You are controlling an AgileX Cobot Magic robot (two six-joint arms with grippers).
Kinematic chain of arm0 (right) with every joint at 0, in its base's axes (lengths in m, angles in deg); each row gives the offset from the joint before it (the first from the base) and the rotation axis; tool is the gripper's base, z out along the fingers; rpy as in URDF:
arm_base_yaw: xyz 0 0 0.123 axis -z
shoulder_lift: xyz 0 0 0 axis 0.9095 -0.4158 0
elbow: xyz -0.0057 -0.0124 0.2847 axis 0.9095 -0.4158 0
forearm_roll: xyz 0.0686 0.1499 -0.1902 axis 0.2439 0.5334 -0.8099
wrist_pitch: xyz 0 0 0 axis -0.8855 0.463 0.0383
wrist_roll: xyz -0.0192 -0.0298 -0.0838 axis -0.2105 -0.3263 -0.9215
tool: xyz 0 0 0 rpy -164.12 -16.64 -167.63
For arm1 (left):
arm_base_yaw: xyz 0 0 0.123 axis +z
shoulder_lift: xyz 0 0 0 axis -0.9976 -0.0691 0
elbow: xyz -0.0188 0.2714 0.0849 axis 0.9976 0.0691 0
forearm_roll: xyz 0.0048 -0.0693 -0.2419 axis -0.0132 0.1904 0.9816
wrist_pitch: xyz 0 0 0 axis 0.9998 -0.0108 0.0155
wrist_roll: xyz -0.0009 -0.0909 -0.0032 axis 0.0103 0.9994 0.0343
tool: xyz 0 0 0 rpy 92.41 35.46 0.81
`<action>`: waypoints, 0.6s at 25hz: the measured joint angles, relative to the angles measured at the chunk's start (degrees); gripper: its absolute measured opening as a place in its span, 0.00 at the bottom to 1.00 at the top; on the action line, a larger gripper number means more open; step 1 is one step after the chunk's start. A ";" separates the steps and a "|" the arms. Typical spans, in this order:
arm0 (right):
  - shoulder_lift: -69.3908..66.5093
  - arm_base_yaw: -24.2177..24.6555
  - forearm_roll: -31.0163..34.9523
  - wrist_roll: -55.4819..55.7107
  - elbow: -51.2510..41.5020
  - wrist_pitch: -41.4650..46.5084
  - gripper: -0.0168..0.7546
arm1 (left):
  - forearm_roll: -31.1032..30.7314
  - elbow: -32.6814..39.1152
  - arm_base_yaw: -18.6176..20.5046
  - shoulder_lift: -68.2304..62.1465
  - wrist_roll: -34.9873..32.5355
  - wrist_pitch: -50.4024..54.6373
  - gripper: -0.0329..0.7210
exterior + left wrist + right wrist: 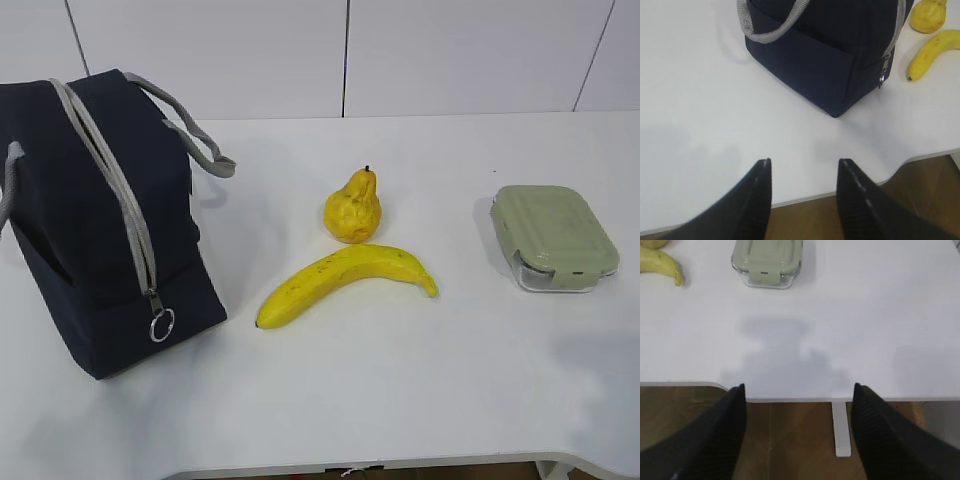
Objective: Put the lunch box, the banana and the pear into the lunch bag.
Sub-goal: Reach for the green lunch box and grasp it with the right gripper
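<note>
The navy lunch bag (95, 215) stands at the left of the white table (400, 400), its grey zipper closed with the ring pull hanging low at the front. The lumpy yellow pear (354, 208) stands mid-table, the banana (345, 281) lying just in front of it. The lunch box (553, 236) with its sage-green lid sits at the right. Neither gripper shows in the exterior view. My left gripper (804, 167) hangs open and empty over the table's near edge, well short of the lunch bag (830, 50). My right gripper (799, 392) is open and empty at the near edge, back from the lunch box (767, 260).
The bag's grey strap handles (195, 135) hang off its top. Past the table's near edge (790, 400) lies brown floor, with a white table leg (841, 430) below. A white panelled wall stands behind the table.
</note>
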 joint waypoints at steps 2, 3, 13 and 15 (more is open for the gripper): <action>-3.97 0.00 0.13 0.40 0.52 -0.37 0.72 | 0.00 0.00 0.00 0.00 0.00 0.00 0.45; -6.17 0.00 0.23 0.51 1.23 -0.64 0.73 | 0.00 0.00 0.00 0.00 0.00 0.00 0.45; -28.72 0.00 0.61 1.00 15.41 -3.54 0.73 | 0.00 0.00 0.00 0.00 0.00 0.00 0.45; -33.57 0.00 1.26 1.00 18.67 -3.54 0.73 | 0.00 0.00 0.00 0.00 0.00 0.00 0.45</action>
